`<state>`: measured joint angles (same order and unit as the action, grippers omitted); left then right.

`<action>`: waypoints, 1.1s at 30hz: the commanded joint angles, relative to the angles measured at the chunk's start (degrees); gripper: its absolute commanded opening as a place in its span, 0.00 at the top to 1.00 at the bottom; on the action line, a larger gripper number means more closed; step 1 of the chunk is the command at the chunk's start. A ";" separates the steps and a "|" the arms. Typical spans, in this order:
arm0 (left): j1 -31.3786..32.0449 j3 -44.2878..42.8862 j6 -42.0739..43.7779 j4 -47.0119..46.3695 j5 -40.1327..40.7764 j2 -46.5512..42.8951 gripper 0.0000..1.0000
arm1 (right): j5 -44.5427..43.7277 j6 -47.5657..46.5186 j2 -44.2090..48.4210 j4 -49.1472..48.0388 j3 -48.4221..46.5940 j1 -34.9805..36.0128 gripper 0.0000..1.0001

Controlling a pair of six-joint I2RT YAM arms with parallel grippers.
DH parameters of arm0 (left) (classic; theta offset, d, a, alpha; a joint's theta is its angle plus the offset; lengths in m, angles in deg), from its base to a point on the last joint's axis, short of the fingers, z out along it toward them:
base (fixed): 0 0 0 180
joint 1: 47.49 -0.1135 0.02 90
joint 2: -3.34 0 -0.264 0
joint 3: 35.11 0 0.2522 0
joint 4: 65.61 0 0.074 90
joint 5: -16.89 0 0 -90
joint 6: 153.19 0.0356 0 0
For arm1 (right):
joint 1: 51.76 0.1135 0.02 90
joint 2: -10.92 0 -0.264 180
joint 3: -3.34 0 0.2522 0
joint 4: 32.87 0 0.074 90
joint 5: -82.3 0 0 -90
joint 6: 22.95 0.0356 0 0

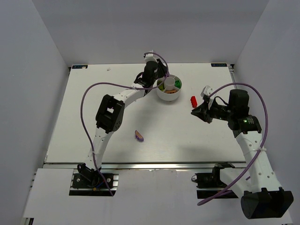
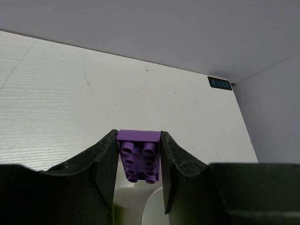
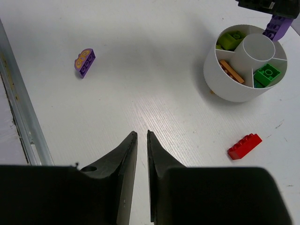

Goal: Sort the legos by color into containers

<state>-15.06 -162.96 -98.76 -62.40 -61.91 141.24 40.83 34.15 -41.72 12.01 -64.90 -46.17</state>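
The white round dish (image 1: 169,97) stands at the back middle of the table. In the right wrist view its wall (image 3: 220,86) encloses a yellow-green brick (image 3: 231,40), an orange brick (image 3: 230,71) and a dark green brick (image 3: 266,75) in separate wedges. My left gripper (image 1: 159,80) is shut on a purple brick (image 2: 139,154) and holds it just above the dish's far-left rim (image 2: 133,204); the brick also shows in the right wrist view (image 3: 276,26). My right gripper (image 3: 140,133) is empty, its jaws nearly together, and hovers right of the dish. A red brick (image 1: 193,101) lies beside it.
A purple brick with an orange top (image 1: 139,136) lies on the table left of centre, also seen in the right wrist view (image 3: 85,62). The red brick (image 3: 244,146) lies to the right of the dish. A metal rail (image 3: 21,126) runs along the table's near edge.
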 commanded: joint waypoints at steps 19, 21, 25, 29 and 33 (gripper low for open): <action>0.01 5.01 1.38 -3.60 -1.89 -9.75 0.27 | 1.56 0.91 -0.53 -1.76 -1.16 -0.49 0.69; 0.01 6.06 3.05 -3.25 -1.62 -11.68 0.28 | 1.48 0.83 -0.71 -1.41 -1.51 -0.49 0.65; -0.08 14.28 6.12 -2.20 -1.10 -22.99 0.42 | 1.47 1.44 -1.32 -0.53 -1.77 -0.40 0.46; -1.39 30.38 6.40 -1.59 -2.85 -37.65 0.79 | 2.53 3.02 -3.25 1.57 -2.21 -0.14 0.39; -3.50 46.73 4.64 2.89 -5.31 -53.06 0.94 | -0.01 6.26 -8.68 5.26 -4.23 2.32 0.40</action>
<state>-16.55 -123.26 -93.56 -63.47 -65.25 97.31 41.53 36.92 -47.21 14.08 -65.88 -45.56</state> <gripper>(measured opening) 0.079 0.606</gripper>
